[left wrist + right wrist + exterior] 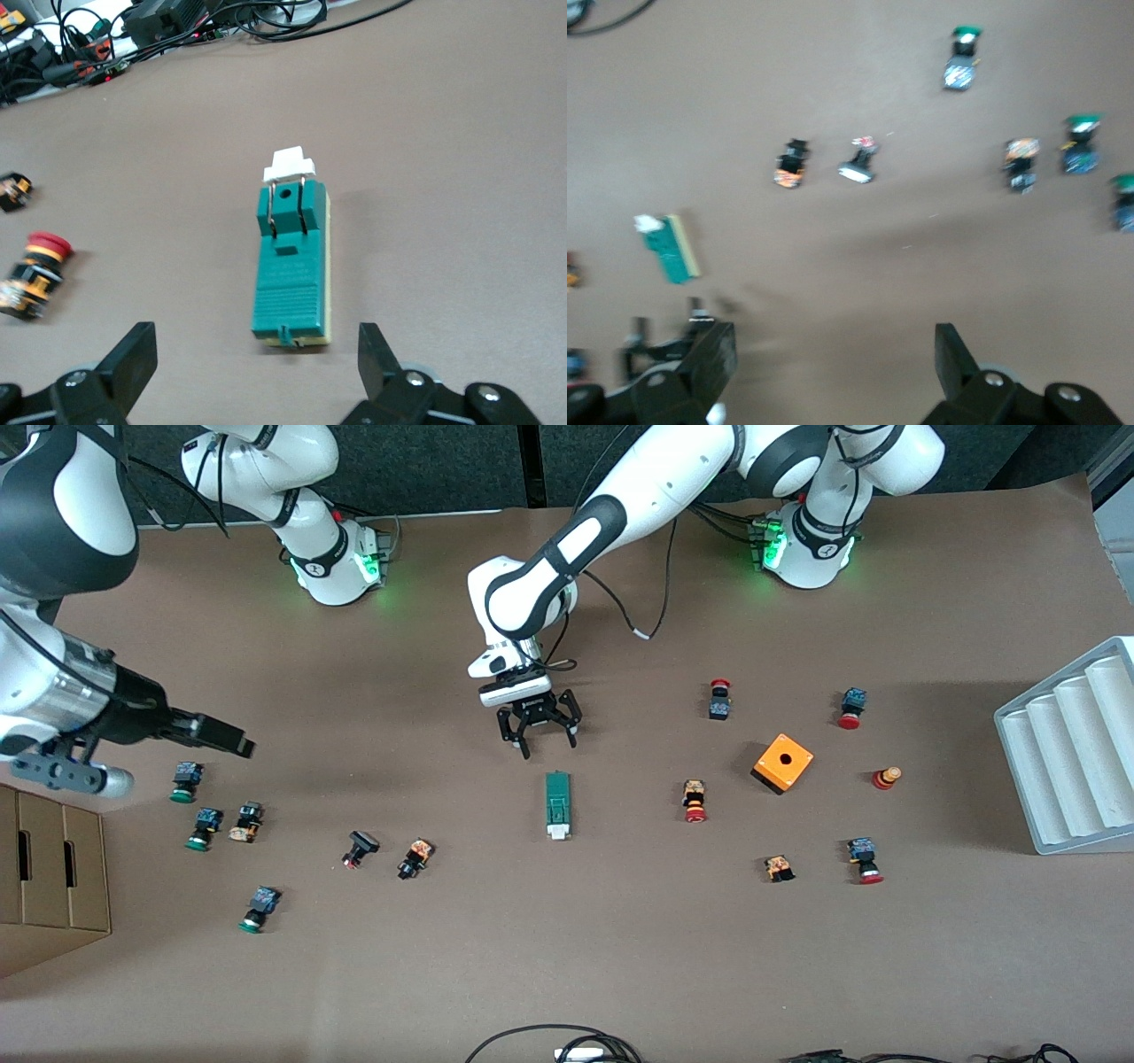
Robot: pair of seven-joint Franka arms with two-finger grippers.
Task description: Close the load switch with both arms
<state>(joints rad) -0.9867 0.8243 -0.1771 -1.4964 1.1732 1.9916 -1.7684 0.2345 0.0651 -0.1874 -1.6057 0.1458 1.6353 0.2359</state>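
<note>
The load switch (557,804) lies flat mid-table, a narrow dark-green block with its white piece at the end toward the front camera. In the left wrist view the load switch (291,266) shows two metal clips near its white end. My left gripper (539,731) hangs open over bare table just off the switch's green end. Its fingers (133,354) stand wide, and the switch is apart from them, not between them. My right gripper (229,741) is open and empty, up over the right arm's end of the table. The right wrist view shows the load switch (671,249) far off.
Green-capped push-buttons (186,781) lie under the right arm and red-capped ones (695,801) toward the left arm's end. An orange cube (782,763) with a hole sits there too. A cardboard box (53,877) and a grey ribbed rack (1072,762) stand at the table's two ends. Cables (567,1045) lie at the front edge.
</note>
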